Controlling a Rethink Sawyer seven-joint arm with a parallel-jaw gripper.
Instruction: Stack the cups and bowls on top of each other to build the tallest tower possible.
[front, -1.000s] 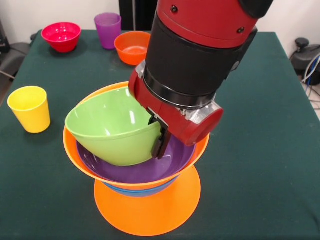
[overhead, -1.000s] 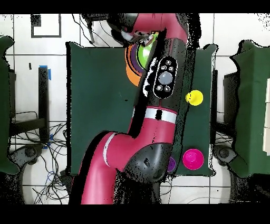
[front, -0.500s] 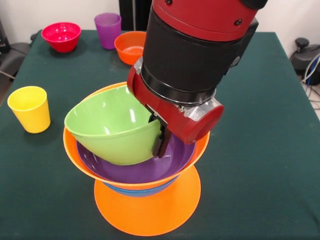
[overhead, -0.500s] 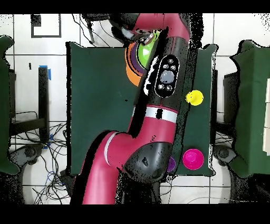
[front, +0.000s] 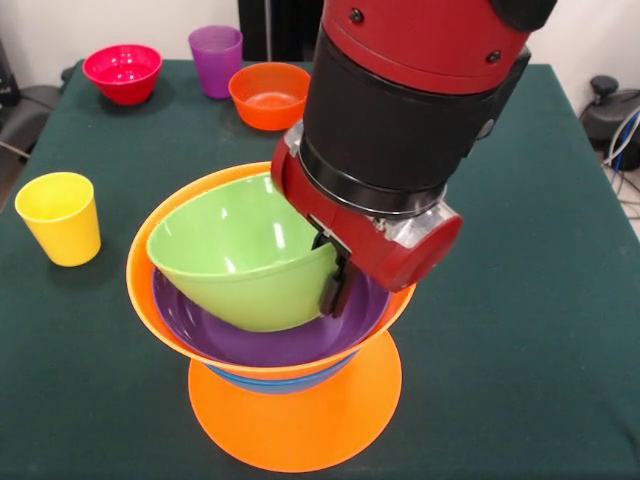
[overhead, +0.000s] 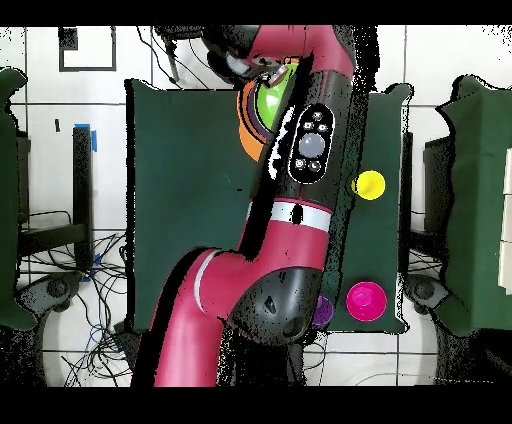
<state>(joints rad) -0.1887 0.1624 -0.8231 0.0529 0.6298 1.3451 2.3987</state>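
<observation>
At the table's left edge in the front view stands the yellow cup (front: 58, 217). The pink-red bowl (front: 122, 72), purple cup (front: 216, 59) and small orange bowl (front: 267, 95) sit behind. The tower (front: 290, 415) holds a tilted green bowl (front: 240, 255) in its purple bowl (front: 270, 345); the gripper (front: 334, 268) is clamped on the green rim.

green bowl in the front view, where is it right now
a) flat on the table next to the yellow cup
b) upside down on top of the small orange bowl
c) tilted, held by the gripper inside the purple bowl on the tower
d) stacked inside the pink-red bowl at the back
c: the green bowl leans on its side with the gripper clamped on its rim, over the purple bowl that sits in the tower.
</observation>
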